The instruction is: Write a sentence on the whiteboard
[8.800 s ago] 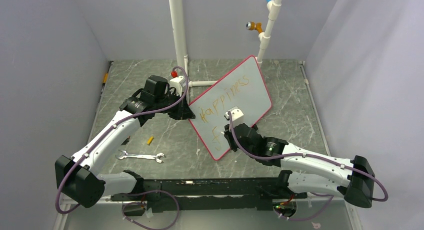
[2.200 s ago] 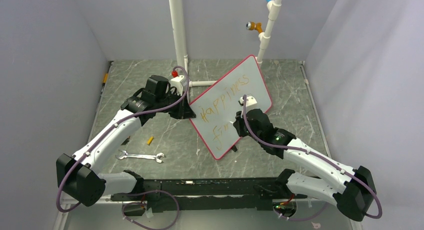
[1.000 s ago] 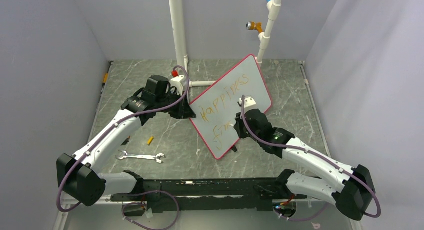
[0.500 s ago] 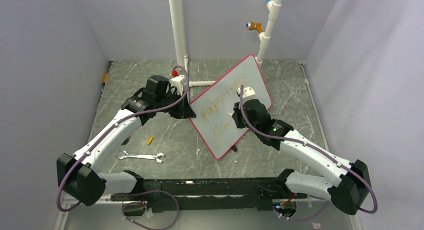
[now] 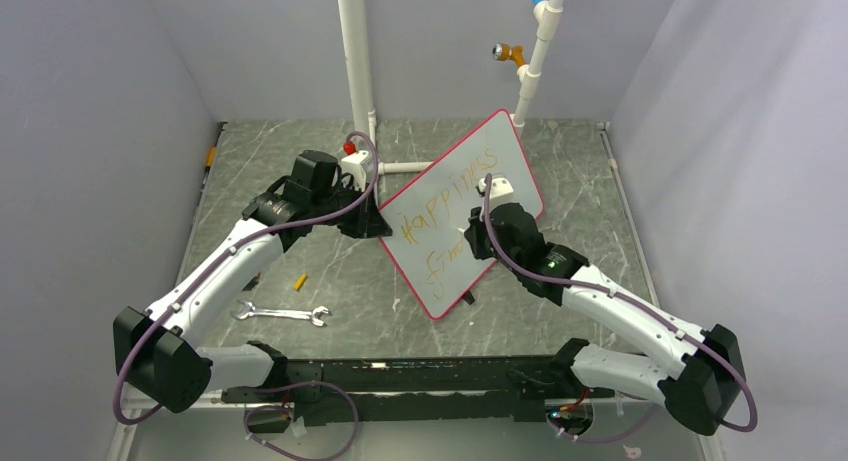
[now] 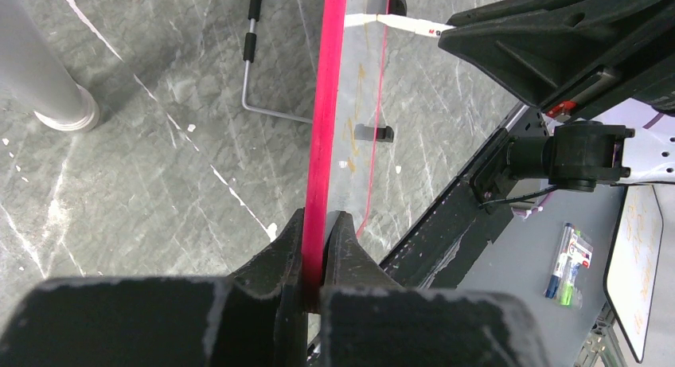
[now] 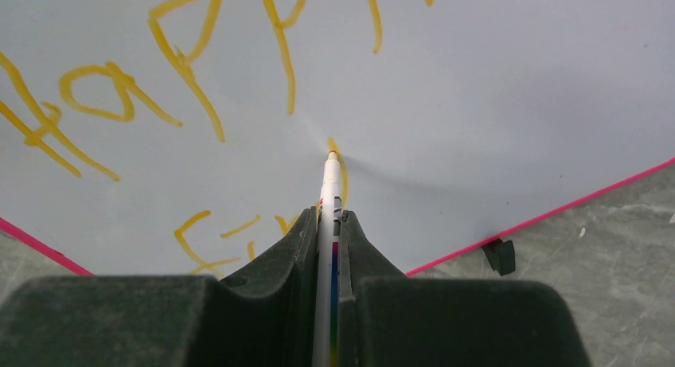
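glossy smooth whiteboard (image 5: 518, 157), matt stone-look table (image 5: 335, 273), shiny metal wrench (image 5: 282, 313)

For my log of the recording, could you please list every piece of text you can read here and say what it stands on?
"Happiness": upper line of orange writing on the whiteboard.
"fin": start of the lower line; the rest is still being written.
Print on the marker: too small to read.
Orange writing on a second board beyond the table edge: too blurred to read.
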Available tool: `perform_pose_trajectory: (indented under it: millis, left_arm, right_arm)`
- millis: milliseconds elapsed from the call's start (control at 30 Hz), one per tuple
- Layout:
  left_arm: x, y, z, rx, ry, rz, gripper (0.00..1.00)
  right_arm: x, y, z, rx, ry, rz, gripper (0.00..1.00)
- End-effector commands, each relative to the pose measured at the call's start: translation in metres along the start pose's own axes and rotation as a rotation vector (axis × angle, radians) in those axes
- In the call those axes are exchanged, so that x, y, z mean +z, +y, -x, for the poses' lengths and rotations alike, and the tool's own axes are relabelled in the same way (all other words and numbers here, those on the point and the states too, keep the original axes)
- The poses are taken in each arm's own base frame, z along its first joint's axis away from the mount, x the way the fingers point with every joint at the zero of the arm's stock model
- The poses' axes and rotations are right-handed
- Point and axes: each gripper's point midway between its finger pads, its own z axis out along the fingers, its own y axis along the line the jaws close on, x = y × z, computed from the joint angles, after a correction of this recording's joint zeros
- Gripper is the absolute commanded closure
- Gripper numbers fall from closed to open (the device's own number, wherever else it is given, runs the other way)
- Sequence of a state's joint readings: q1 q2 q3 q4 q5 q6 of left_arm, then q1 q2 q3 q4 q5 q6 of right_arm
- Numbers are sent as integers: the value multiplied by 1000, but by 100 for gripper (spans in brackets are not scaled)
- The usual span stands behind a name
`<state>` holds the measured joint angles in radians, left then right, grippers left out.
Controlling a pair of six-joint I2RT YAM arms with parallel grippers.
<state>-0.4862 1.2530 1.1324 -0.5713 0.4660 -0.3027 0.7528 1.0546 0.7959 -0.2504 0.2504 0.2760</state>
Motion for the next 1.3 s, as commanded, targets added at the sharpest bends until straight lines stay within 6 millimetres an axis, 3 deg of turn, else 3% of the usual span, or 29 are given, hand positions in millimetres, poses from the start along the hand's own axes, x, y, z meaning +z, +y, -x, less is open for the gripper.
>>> perform_pose_trajectory:
  millis: [0,367,633,967,1267]
  left_arm:
    - [-7,87,-21,215,96,384,100]
    - [-7,86,-20,215,93,383,100]
    - [-8,86,-20,216,89,385,100]
    - [-8,85,-20,217,89,384,100]
    - [-10,85,-19,219,85,387,100]
  right_arm:
    - [-2,4,-13,45,3,38,100]
    - [-10,-6,-48,75,52,21,100]
    - [-13,-15,-55,67,63,-16,100]
    - [-18,-21,-43,55,39,-51,100]
    - [-29,-22,-9,51,-41,-63,100]
